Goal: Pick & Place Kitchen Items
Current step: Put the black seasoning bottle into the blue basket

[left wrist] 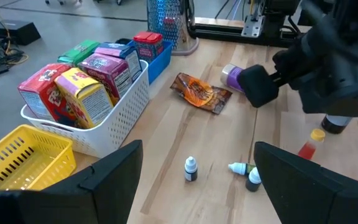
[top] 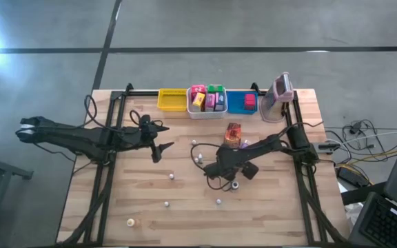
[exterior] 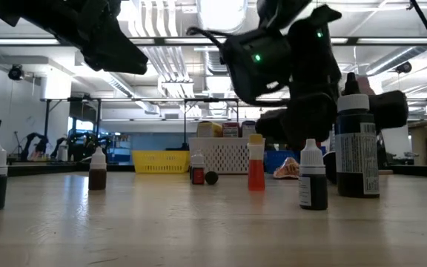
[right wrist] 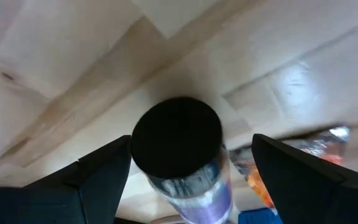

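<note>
Kitchen items scatter across the table (top: 116,207); one black-capped purple jar (right wrist: 178,149) sits centre frame between the right gripper's (right wrist: 179,177) spread fingers, untouched by them. At left of the high view, the left gripper (top: 163,147) hangs released.

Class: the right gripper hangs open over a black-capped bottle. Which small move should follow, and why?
Probably lower the right gripper and close on the bottle. The black cap sits between the open fingers, nothing is held yet, and the white bin still waits.
</note>
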### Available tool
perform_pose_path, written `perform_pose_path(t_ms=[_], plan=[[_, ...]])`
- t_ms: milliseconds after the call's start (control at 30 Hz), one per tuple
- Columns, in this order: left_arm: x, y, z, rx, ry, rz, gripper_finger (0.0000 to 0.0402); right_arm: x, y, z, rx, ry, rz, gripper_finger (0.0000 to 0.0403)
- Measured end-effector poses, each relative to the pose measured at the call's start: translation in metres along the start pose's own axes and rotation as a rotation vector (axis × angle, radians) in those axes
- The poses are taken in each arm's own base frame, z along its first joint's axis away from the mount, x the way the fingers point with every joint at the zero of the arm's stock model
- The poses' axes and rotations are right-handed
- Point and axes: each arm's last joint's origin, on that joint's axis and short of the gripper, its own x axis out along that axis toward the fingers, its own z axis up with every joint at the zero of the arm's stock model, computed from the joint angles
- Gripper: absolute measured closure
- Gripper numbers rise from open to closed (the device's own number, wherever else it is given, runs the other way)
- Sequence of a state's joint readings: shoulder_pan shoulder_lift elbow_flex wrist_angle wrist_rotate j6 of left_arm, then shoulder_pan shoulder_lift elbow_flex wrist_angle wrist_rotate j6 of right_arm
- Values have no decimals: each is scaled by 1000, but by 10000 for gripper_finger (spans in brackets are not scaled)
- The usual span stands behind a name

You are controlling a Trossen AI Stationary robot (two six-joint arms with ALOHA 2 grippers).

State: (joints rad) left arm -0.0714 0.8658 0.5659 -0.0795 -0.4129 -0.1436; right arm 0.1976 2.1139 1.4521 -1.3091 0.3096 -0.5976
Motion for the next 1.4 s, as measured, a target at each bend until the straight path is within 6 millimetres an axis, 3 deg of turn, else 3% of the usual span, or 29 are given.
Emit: perform_pose_path(t_ms=[233, 667, 933, 1167, 1400], plan=[[0, 0, 0, 0, 0, 0, 90, 18, 2, 0, -21, -1, 12, 103], [0, 0, 0, 2, 3, 1, 90, 19, 2, 1, -21, -10, -2, 191], [0, 0, 0, 2, 3, 1, 90, 16, 4, -3, -25, -5, 21, 179], [0, 0, 0, 2, 4, 1, 90, -15, 5, -26, 55, -61, -19, 192], [0, 0, 0, 10, 3, 1, 90, -60, -5, -73, 396, -369, -121, 185]])
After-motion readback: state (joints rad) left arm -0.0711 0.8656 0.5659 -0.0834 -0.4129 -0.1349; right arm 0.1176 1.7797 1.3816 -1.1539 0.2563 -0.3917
